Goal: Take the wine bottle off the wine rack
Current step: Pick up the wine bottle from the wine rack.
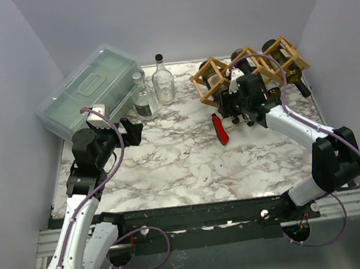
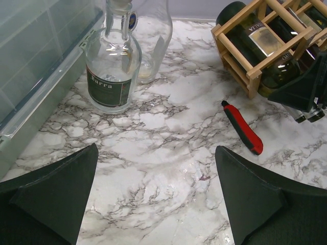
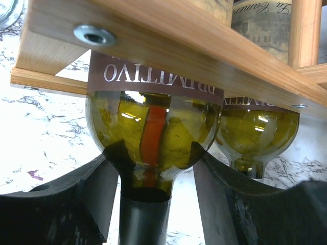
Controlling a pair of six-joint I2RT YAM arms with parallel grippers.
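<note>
Right pincer (image 3: 158, 145): parted, straddling neck of green glass wine bottle (image 3: 153, 125)
Left pincer (image 2: 156, 153): released, near left edge of tabletop (image 1: 171, 168)
Light-brown wooden lattice wine rack (image 3: 168, 30): far right corner

- wine bottle (image 3: 153, 132): upper body hidden behind wine rack (image 3: 168, 30) slat, neck cut off at btm edge
- plastic box (image 2: 36, 61): cut off, left edge, left wrist view

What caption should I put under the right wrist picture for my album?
The right fingers straddle the neck of a green wine bottle lying in the wooden wine rack.
</note>
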